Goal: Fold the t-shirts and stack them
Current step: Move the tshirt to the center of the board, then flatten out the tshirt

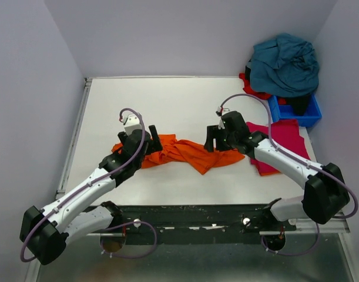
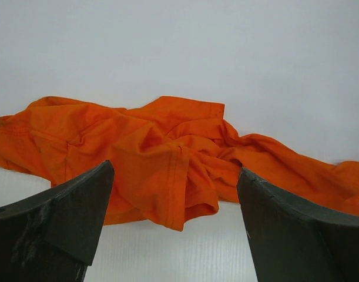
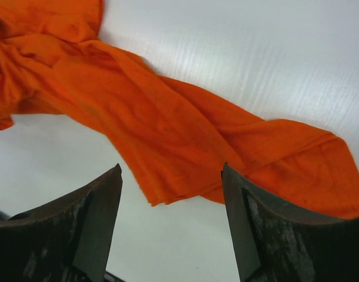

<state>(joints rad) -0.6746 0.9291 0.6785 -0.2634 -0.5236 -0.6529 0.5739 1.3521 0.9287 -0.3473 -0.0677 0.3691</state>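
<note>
The orange t-shirt (image 1: pixel 179 154) lies in the middle of the smooth white table (image 1: pixel 167 100), a soft, crumpled rope of cloth that is bunched at its left end and flatter at its right. The left gripper (image 1: pixel 151 141) and right gripper (image 1: pixel 216 144) hang at either end, blunt dark jaws spread and gripping nothing. A magenta t-shirt (image 1: pixel 280 141) lies flat to the right.

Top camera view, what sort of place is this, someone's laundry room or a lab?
Probably a robot lab bench: a bare white table boxed in by plain walls, a left arm and right arm bolted at its near edge, an orange shirt lying between them.
</note>
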